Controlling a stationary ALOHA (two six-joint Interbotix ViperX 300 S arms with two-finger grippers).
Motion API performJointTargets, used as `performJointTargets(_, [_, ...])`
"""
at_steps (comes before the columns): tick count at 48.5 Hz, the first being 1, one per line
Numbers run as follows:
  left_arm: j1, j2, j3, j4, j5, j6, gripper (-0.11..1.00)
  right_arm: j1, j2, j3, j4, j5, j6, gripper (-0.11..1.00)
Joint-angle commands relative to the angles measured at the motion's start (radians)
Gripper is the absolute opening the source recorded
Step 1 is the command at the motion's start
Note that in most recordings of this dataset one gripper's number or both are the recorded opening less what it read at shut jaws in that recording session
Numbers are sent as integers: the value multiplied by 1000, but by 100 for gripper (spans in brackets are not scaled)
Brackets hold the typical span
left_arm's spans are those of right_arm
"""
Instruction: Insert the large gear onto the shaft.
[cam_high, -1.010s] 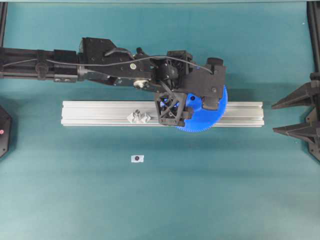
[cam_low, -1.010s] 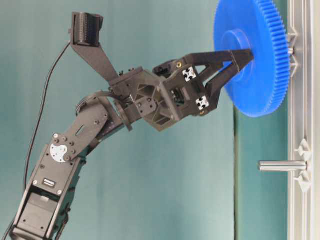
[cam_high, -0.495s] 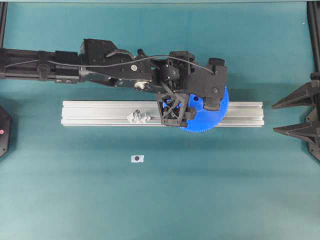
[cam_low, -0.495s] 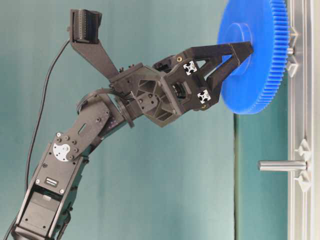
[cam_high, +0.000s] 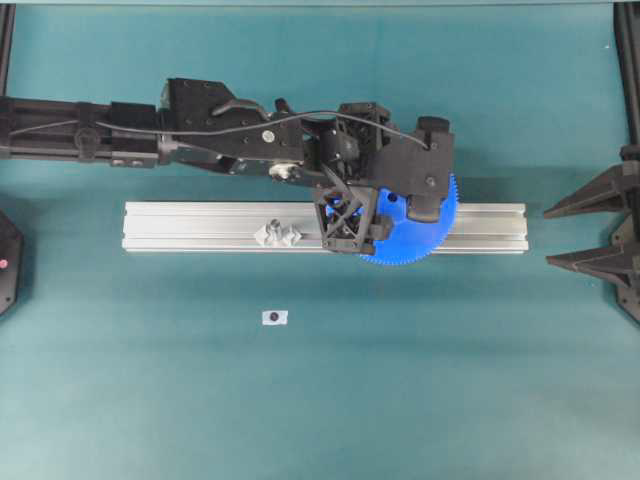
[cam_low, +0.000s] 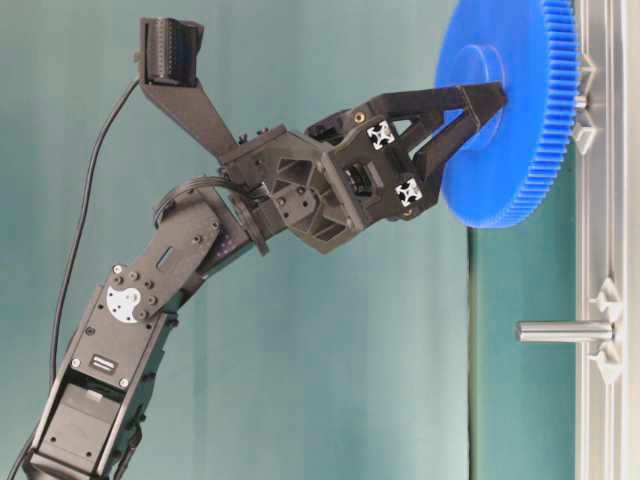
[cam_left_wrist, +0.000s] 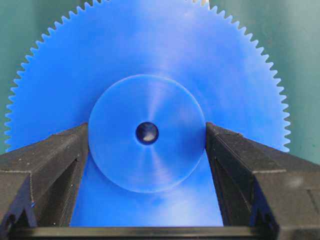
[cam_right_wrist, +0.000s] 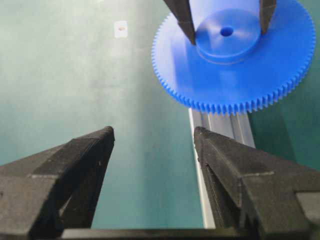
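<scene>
The large gear (cam_high: 415, 240) is a bright-blue toothed disc with a raised hub. My left gripper (cam_high: 385, 215) is shut on the hub from both sides, as the left wrist view (cam_left_wrist: 147, 132) shows. In the table-level view the gear (cam_low: 510, 110) sits close against the aluminium rail (cam_low: 600, 420). A short silvery piece of the shaft (cam_low: 581, 101) shows between gear and rail, and the rest is hidden. A glint shows inside the centre hole. My right gripper (cam_high: 560, 232) is open and empty at the right edge, and its wrist view (cam_right_wrist: 152, 132) shows the gear (cam_right_wrist: 235, 70) ahead.
The look-alike pin (cam_low: 565, 331) stands bare on the rail with shiny brackets at its base and also shows in the overhead view (cam_high: 274, 228). The rail (cam_high: 200, 227) runs across the teal mat. A small white tag (cam_high: 274, 317) lies in front of it.
The left gripper has carried the gear a little along the rail and changed its tilt. In the last half second almost nothing moved. The right arm is still.
</scene>
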Motion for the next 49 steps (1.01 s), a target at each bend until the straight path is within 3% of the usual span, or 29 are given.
performJointTargets(1, [-5, -20, -35, 5, -14, 0, 77, -2, 8, -8, -2, -12, 8, 73])
performJointTargets(37, [-5, -18, -40, 5, 17, -29, 78, -2, -5, 9, 0, -37, 8, 73])
performJointTargets(44, [-5, -18, -46, 5, 37, -66, 92, 0, -5, 9, 0, -37, 8, 73])
performJointTargets(49, [-5, -21, -52, 5, 49, -91, 92, -2, -5, 9, 0, -37, 8, 73])
